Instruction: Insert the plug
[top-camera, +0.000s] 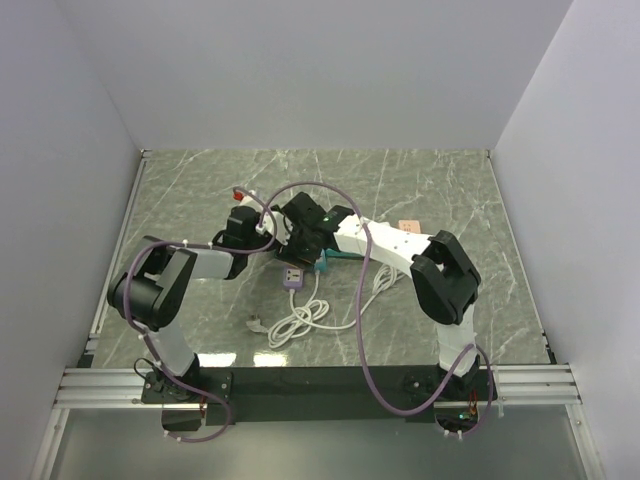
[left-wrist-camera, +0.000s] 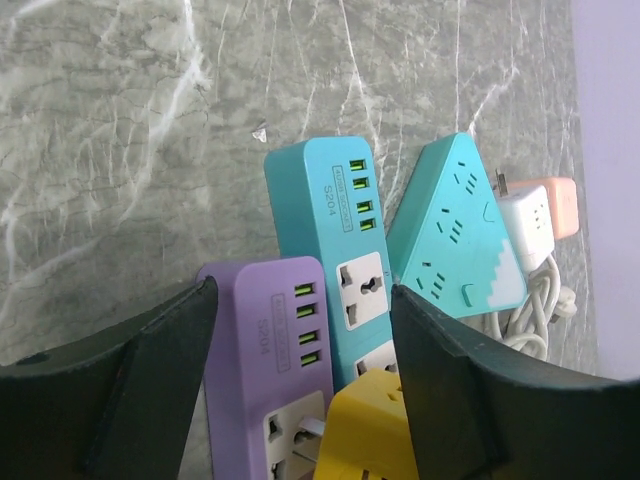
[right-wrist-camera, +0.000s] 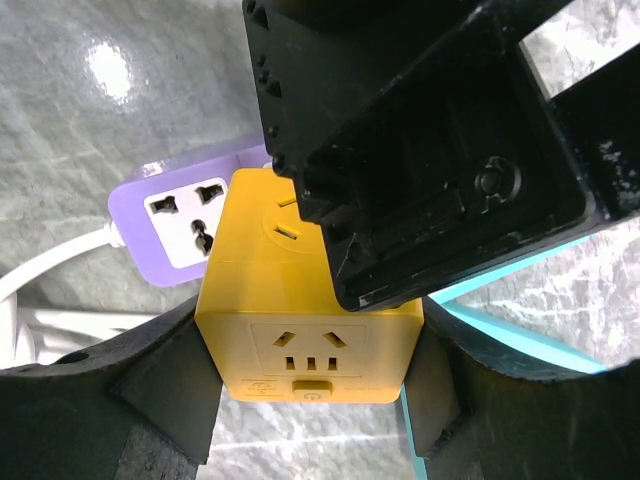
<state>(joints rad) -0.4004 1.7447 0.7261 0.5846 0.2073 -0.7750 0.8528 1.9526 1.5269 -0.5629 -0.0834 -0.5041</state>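
Note:
A yellow cube plug (right-wrist-camera: 300, 290) is held in my right gripper (right-wrist-camera: 310, 330), whose fingers press on its two sides. In the left wrist view the yellow cube (left-wrist-camera: 365, 430) leans over the purple power strip (left-wrist-camera: 260, 330). A metal prong (left-wrist-camera: 315, 428) reaches into the strip's universal socket, and a gap shows between cube and strip face. My left gripper (left-wrist-camera: 300, 295) is open, its fingers (left-wrist-camera: 150, 380) standing on either side of the purple strip and the cube. From above, both grippers meet over the purple strip (top-camera: 293, 276).
A teal power strip (left-wrist-camera: 330, 220) lies right beside the purple one. Beyond it are a teal triangular strip (left-wrist-camera: 455, 225), a white cube (left-wrist-camera: 525, 220) and an orange cube (left-wrist-camera: 555, 200). A coiled white cable (top-camera: 295, 320) lies in front of the strips. White walls enclose the table.

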